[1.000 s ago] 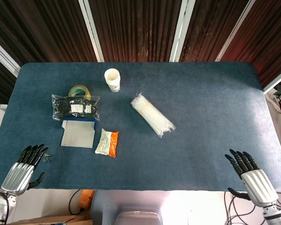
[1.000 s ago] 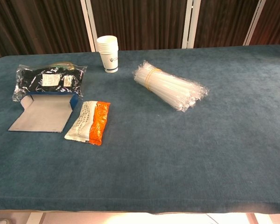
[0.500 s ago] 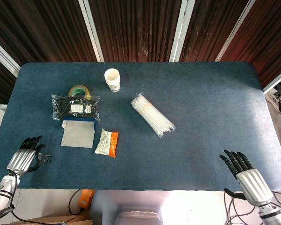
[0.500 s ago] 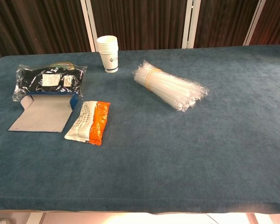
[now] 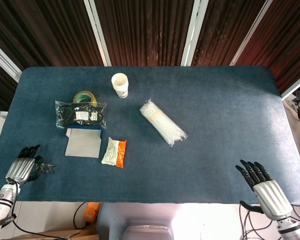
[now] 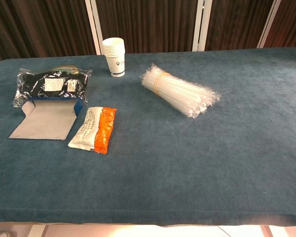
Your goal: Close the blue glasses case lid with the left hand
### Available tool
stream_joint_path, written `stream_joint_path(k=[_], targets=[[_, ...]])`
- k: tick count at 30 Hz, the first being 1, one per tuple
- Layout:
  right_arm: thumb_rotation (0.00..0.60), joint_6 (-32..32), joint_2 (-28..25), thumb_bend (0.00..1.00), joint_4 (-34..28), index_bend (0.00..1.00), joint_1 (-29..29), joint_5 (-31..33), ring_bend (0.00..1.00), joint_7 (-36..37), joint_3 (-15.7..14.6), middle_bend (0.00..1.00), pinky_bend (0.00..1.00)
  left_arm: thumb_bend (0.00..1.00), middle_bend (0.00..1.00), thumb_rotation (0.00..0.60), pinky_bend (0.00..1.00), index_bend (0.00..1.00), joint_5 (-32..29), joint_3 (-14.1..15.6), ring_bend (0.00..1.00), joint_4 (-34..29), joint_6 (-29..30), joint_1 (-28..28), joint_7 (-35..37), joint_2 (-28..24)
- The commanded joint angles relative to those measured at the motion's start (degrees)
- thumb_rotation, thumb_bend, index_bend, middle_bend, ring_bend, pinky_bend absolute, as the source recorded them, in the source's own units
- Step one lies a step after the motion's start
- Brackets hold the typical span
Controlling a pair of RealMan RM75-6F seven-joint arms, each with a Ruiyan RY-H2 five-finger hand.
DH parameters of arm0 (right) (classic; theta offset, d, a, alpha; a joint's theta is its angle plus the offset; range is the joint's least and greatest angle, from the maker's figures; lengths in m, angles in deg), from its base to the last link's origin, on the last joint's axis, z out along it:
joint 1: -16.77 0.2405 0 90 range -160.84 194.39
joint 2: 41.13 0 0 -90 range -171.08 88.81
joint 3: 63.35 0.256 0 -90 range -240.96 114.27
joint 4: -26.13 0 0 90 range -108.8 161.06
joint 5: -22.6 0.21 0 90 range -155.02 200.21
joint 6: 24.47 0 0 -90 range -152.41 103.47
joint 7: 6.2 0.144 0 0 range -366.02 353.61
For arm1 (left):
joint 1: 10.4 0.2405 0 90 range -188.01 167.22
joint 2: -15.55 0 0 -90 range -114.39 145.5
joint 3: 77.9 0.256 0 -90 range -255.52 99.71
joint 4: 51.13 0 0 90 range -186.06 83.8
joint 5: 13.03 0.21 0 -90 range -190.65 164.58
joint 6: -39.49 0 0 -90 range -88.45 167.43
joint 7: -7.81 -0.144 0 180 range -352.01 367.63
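Note:
The blue glasses case [image 5: 83, 142] lies open at the left of the table, its grey-lined lid [image 6: 43, 122] flat on the cloth towards the front. A clear bag of black items [image 5: 80, 114] covers the case's body behind the lid. My left hand [image 5: 22, 169] hangs low at the table's front left edge, fingers partly curled and holding nothing, well to the left and in front of the case. My right hand [image 5: 264, 186] is at the front right edge, fingers straight and apart, empty. The chest view shows neither hand.
A small dark wire-like object [image 5: 47, 168] lies beside the left hand. An orange-and-white packet [image 5: 114, 152] lies right of the lid. A tape roll [image 5: 84, 96], a paper cup stack [image 6: 114, 57] and a bundle of clear straws [image 5: 163, 122] sit further back.
My left hand has dropped lower and moved in over the table, away from the front edge. The right hand shifted slightly at the front right. The case and other objects have not moved.

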Motion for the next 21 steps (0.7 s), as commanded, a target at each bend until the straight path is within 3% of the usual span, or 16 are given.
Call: stream_joint_path(k=[1, 21], targets=[[0.6, -0.04, -0.04, 0.27, 0.02, 0.0, 0.0, 0.01, 0.0, 0.1, 0.0, 0.0, 0.0, 0.4, 0.01, 0.6, 0.01, 0.51, -0.45, -0.17, 0.0, 1.06, -0.55, -0.26, 0.27, 0.66], [0.6, -0.13, -0.13, 0.27, -0.03, 0.0, -0.02, -0.02, 0.0, 0.12, -0.04, 0.0, 0.0, 0.39, 0.12, 0.6, 0.03, 0.68, -0.95, -1.49, 0.0, 3.04, 2.75, -0.01, 1.36, 1.94]])
